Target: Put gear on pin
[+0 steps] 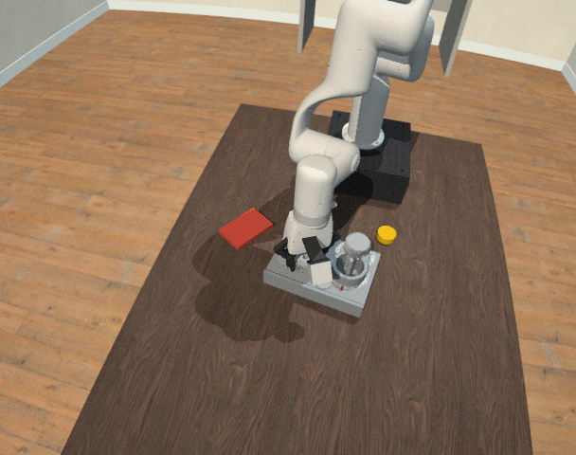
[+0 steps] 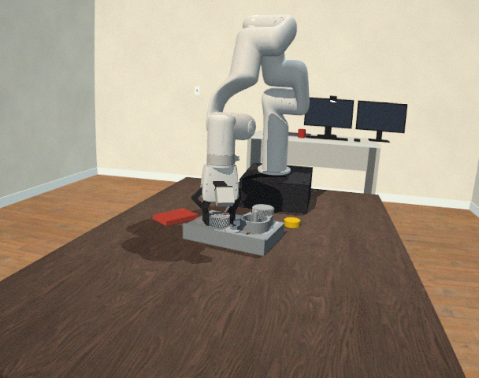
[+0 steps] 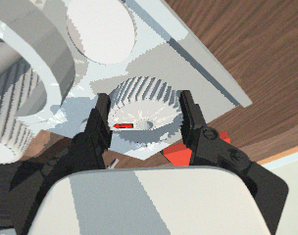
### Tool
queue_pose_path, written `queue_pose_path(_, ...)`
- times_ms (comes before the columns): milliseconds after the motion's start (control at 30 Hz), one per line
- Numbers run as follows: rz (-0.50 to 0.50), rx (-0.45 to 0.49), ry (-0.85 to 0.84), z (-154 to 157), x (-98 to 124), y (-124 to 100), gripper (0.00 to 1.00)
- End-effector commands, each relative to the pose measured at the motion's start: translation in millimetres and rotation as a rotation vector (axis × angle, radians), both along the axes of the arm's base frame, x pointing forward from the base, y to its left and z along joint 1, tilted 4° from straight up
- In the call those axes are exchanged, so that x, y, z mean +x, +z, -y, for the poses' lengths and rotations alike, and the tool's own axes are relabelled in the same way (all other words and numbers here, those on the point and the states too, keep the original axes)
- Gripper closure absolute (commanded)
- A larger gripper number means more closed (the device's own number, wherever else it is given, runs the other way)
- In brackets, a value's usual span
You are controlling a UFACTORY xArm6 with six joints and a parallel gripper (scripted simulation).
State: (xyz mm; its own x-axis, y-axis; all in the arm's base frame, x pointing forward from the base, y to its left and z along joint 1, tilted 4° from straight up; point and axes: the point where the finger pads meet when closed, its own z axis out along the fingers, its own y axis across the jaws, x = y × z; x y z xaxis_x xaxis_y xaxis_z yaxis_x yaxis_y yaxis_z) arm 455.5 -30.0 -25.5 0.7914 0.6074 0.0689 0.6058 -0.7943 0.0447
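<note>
The loose gear (image 3: 145, 117) is pale grey with a red arrow (image 3: 124, 126) on its top face; in the wrist view the arrow points left. My gripper (image 3: 145, 103) is shut on this gear, one black finger on each side of its teeth. The gear sits low at the left part of the grey timing case, and also shows between the fingers in the exterior view (image 2: 219, 220). The collar (image 1: 350, 274) with the pin (image 1: 350, 263) inside it stands on the case's right part, to the right of the gripper (image 1: 297, 262). A small red mark (image 1: 341, 286) is at the collar's front.
A second toothed gear (image 1: 356, 243) stands on the case just behind the collar. A flat red block (image 1: 245, 227) lies on the table left of the case. A yellow disc (image 1: 386, 235) lies to its right. The arm's black base (image 1: 376, 156) is behind.
</note>
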Motion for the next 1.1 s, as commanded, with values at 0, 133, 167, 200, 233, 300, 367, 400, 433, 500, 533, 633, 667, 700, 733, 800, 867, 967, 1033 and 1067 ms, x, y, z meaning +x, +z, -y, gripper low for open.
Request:
queue_pose_path(0, -0.005, 0.001, 0.001, -0.5, -2.2, -1.4, 1.0)
queue_pose_path(133, -0.005, 0.001, 0.001, -0.5, -2.2, -1.4, 1.0)
queue_pose_path(167, -0.005, 0.001, 0.001, -0.5, -2.2, -1.4, 1.0)
queue_pose_path(200, -0.005, 0.001, 0.001, -0.5, -2.2, -1.3, 1.0)
queue_pose_path(233, -0.005, 0.001, 0.001, -0.5, -2.2, -1.1, 1.0)
queue_pose_path(300, -0.005, 0.001, 0.001, -0.5, -2.2, -0.5, 1.0)
queue_pose_path(367, -0.005, 0.001, 0.001, -0.5, -2.3, -0.1, 1.0)
queue_pose_path(400, -0.005, 0.001, 0.001, -0.5, -2.3, -0.1, 1.0)
queue_pose_path(433, -0.005, 0.001, 0.001, -0.5, -2.3, 0.5, 1.0)
queue_pose_path(500, -0.005, 0.001, 0.001, -0.5, -2.4, 1.9, 1.0)
queue_pose_path(533, -0.005, 0.001, 0.001, -0.4, -2.5, 2.7, 1.0)
queue_pose_path(633, -0.005, 0.001, 0.001, -0.4, -2.7, 6.0, 1.0)
queue_pose_path(667, -0.005, 0.001, 0.001, -0.4, -2.8, 7.3, 1.0)
queue_pose_path(700, -0.005, 0.001, 0.001, -0.4, -2.9, 8.8, 1.0)
queue_pose_path(733, -0.005, 0.001, 0.001, -0.4, -3.1, 10.3, 1.0)
queue_pose_path(800, -0.005, 0.001, 0.001, -0.4, -3.3, 13.7, 1.0)
queue_pose_path(867, -0.005, 0.001, 0.001, -0.3, -3.6, 17.5, 1.0)
queue_pose_path(967, -0.005, 0.001, 0.001, -0.3, -3.8, 19.5, 1.0)
queue_pose_path(1033, -0.005, 0.001, 0.001, -0.3, -4.1, 23.8, 1.0)
queue_pose_path(1067, -0.005, 0.001, 0.001, -0.3, -4.3, 26.0, 1.0)
